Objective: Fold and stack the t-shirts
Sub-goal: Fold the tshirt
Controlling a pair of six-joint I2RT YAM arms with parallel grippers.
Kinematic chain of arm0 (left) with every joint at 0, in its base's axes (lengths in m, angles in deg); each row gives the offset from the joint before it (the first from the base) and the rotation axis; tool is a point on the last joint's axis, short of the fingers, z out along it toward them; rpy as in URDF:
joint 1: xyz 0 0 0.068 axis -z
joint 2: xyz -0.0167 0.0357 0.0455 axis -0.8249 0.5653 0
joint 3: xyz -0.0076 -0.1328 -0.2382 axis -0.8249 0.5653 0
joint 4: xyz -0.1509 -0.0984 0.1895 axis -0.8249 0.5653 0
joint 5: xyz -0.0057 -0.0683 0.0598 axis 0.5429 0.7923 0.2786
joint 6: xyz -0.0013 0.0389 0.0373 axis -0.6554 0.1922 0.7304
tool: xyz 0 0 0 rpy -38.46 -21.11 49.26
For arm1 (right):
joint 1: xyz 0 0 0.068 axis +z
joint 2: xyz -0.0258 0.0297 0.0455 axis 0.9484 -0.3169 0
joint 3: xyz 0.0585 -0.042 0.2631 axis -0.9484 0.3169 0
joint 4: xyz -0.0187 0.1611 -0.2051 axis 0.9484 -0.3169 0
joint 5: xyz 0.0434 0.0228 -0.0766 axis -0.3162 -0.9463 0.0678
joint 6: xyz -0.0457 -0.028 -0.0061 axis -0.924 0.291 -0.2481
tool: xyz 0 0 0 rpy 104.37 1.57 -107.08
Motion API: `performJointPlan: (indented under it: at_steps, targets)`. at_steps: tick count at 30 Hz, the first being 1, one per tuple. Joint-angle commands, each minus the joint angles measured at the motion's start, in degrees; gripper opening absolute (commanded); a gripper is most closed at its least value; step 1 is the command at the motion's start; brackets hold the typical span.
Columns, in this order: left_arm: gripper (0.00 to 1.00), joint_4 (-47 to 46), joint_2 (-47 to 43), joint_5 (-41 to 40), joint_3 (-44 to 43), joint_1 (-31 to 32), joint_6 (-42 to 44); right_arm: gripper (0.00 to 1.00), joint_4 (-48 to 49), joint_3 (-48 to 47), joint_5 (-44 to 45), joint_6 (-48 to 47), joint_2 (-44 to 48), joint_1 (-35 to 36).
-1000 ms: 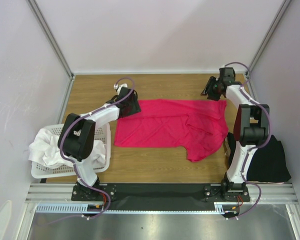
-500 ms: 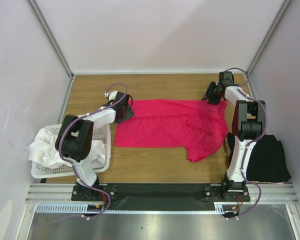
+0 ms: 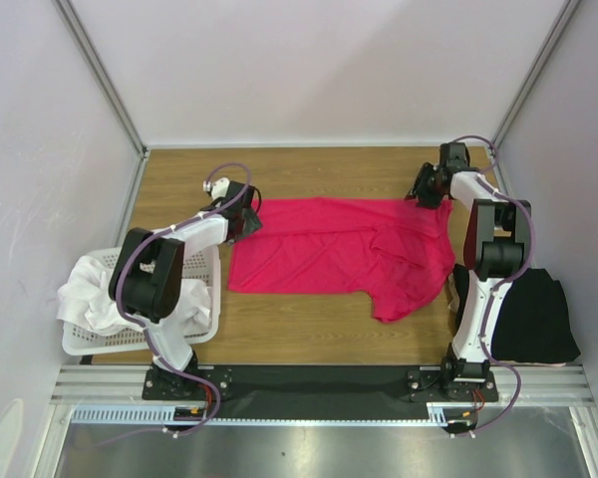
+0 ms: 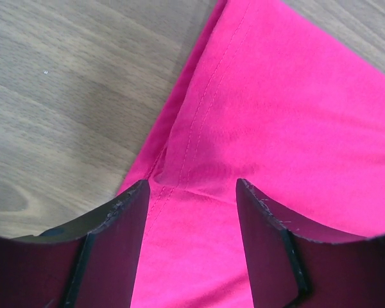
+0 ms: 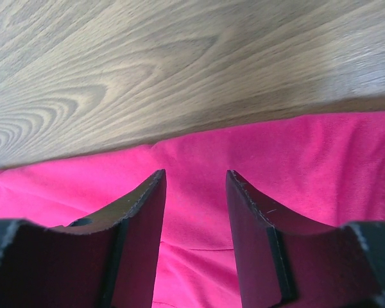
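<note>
**Operator:** What does the overhead view give me?

**Spotter:** Your pink t-shirt [image 3: 329,254] lies spread across the middle of the table [image 3: 309,169], with its right part rumpled and doubled over. Your left gripper [image 3: 247,221] is at its far-left corner and your right gripper [image 3: 426,189] at its far-right corner. I'd judge that's one corner each so you can lift the far edge evenly for a fold. The black t-shirt [image 3: 533,314] lies by the right arm's base, probably the start of your stack, and that arm covers its left edge. The white t-shirts [image 3: 90,289] spill over the basket [image 3: 140,342]; I can't tell how many there are. From up here the jaws are too small to read.

**Operator:** And the left wrist view?

**Spotter:** The jaws stand well apart, one on either side of the hemmed corner, with nothing pinched. I can't tell whether the tips touch the cloth. The frame cuts off the rest of the shirt.

**Operator:** And the right wrist view?

**Spotter:** The gap is narrower there. The jaws are both over the shirt, just short of its far edge, with bare wood beyond, and they have no grip on it. The fingers fill the lower frame, so you can't see what's beneath them.
</note>
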Motion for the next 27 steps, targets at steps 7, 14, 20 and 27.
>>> performJointPlan:
  at_steps: [7, 14, 20, 27]
  targets:
    - [0.56, -2.22, 0.99, -1.81, -2.28, -0.48, -0.38, 0.47, -0.29, -1.51, -0.27, -0.73, -0.77, -0.55]
    - [0.35, -1.60, 1.08, -3.56, -2.54, -0.57, 0.23, 0.45, -0.46, -1.59, -0.19, -0.81, -0.68, -0.90]
    - [0.02, -1.08, 0.56, -5.23, -3.07, -0.74, 1.37, 0.43, -1.08, -1.42, 0.95, -0.29, -1.21, -0.99]
    - [0.00, -1.87, -1.55, -6.73, -3.16, -0.74, 4.27, 0.41, -1.25, -1.24, 1.49, -0.55, -1.21, -1.43]
